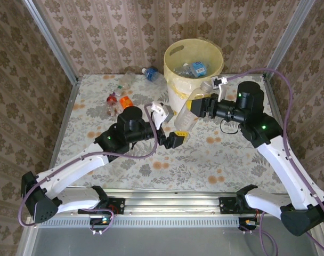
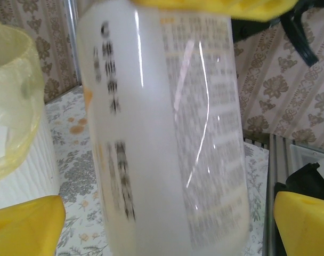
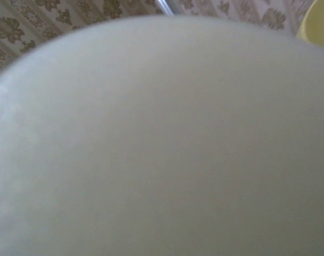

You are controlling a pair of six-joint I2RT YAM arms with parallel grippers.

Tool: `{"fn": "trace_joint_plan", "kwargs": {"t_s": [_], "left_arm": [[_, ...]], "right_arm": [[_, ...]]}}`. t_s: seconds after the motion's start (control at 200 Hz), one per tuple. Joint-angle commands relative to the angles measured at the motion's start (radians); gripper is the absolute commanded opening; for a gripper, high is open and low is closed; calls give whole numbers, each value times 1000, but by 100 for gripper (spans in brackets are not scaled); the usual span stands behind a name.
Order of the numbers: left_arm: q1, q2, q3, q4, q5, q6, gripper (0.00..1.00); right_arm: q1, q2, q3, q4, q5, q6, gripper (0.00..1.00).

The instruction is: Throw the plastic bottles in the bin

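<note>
Right hand (image 1: 195,105): arm stretched leftward, clenched on the upper end of whitish bottle (image 1: 186,118), aloft just near of bin (image 1: 172,68). Left hand (image 1: 177,137): released, fingers (image 2: 23,226) spread either side of the bottle's lower end.

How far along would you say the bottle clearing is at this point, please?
Partly done. Several bottles already lie in the bin. In hand: a whitish bottle sits between the grippers, the right gripper apparently closed on it while the left gripper has its fingers clear on either side. Left: at least four loose bottles on the table beside the bin.
</note>
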Motion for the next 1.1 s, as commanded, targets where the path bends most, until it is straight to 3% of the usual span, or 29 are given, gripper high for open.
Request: {"fn": "trace_joint_plan", "kwargs": {"t_s": [0.0,0.16,0.455,0.645,0.84,1.045,1.1], "left_arm": [[18,-65,-23,-15,-60,-25,100],[43,-188,-94,-40,-158,-61,100],[101,-440,-204,-91,-349,-88,100],[134,-465,-204,-113,-382,-89,100],[160,-428,-180,-111,-365,-88,100],[184,-421,-156,-126,-348,-85,100],[189,-420,-146,-139,-345,-86,100]], "right_arm": [[3,-12,99,-32,121,-111,62],[3,-17,179,56,260,-233,62],[4,-62,61,711,491,-424,53],[4,13,138,875,544,-478,51],[3,91,211,828,551,-470,51],[-22,289,418,466,556,-428,55],[-43,381,472,385,524,-414,61]]}}
